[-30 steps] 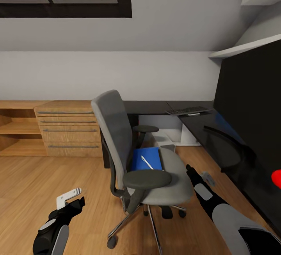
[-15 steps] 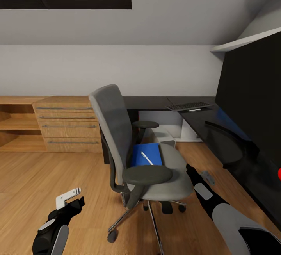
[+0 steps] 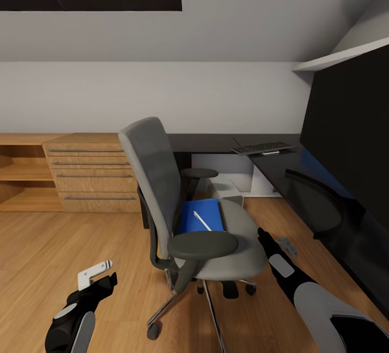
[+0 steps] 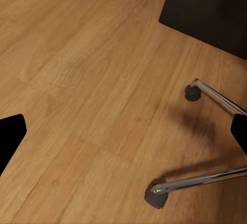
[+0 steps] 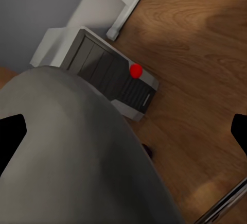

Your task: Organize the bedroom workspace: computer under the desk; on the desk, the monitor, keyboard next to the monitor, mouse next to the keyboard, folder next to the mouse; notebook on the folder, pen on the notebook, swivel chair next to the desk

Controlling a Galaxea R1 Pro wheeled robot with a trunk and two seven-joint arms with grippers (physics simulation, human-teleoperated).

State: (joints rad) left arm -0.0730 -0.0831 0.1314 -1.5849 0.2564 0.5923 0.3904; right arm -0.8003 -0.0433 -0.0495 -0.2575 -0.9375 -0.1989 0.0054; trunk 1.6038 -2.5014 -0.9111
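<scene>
The grey swivel chair (image 3: 162,180) stands on the wooden floor in front of the black desk (image 3: 281,172). On its seat lies a blue folder (image 3: 208,210) with a white pen (image 3: 203,221) on top. A keyboard (image 3: 263,148) rests on the desk's far part, and the big black monitor (image 3: 351,131) rises at the right. The computer tower (image 5: 116,80) sits on the floor under the desk. My left gripper (image 3: 97,273) (image 4: 123,131) hangs open above the floor, left of the chair base. My right gripper (image 3: 274,240) (image 5: 123,136) is open beside the seat's right edge.
A wooden drawer unit (image 3: 89,172) and open shelves (image 3: 21,174) line the far wall at the left. White shelves (image 3: 340,55) hang above the desk. The chair's chrome legs and castors (image 4: 193,92) spread over the floor near my left gripper.
The whole view has shifted a little as the camera moved, and the chair now sits slightly further left in the picture. Both grippers keep their places and stay open.
</scene>
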